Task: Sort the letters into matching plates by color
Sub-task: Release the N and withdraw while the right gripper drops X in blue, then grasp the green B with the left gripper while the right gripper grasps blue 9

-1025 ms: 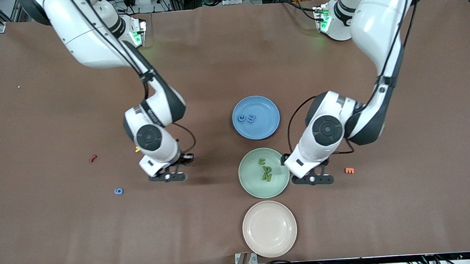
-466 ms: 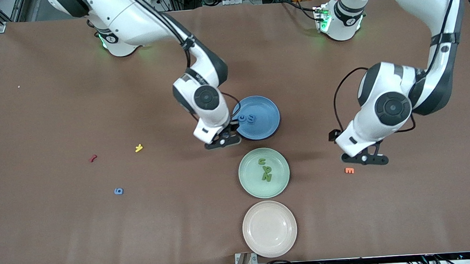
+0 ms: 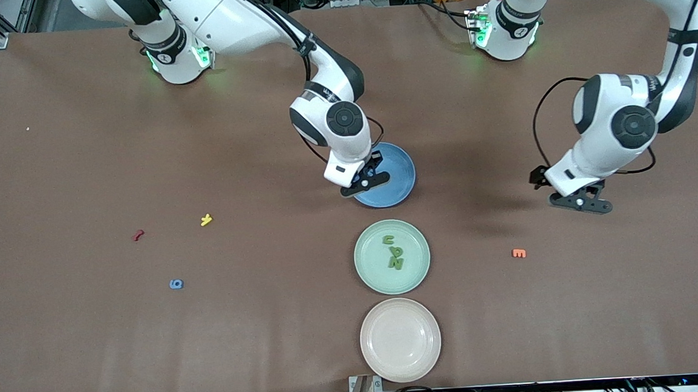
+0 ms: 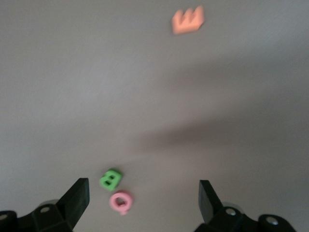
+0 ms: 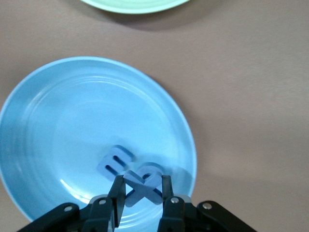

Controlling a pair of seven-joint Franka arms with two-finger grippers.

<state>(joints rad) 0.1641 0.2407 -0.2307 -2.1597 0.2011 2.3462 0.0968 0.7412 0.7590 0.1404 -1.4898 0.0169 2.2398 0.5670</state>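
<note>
My right gripper [image 3: 365, 183] hangs over the blue plate [image 3: 401, 177] and is shut on a blue letter X [image 5: 144, 192]; it shows in its wrist view [image 5: 140, 183]. Two blue letters [image 5: 115, 162] lie in that plate [image 5: 58, 121] under it. The mint green plate [image 3: 369, 270] holds three green letters [image 3: 393, 252]. The pinkish-beige plate [image 3: 400, 339] holds nothing. My left gripper [image 3: 581, 203] is open over the table at the left arm's end; it shows in its wrist view [image 4: 144, 198] above a green letter B [image 4: 111, 179] and a pink letter Q [image 4: 120, 202].
An orange letter E [image 3: 518, 253] lies on the table near the left gripper and shows in the left wrist view [image 4: 188, 20]. A yellow letter [image 3: 206, 219], a red letter [image 3: 138, 235] and a blue letter [image 3: 176, 283] lie toward the right arm's end.
My right gripper moved from the table near the yellow letter to over the blue plate. My left gripper moved from beside the green plate toward the left arm's end.
</note>
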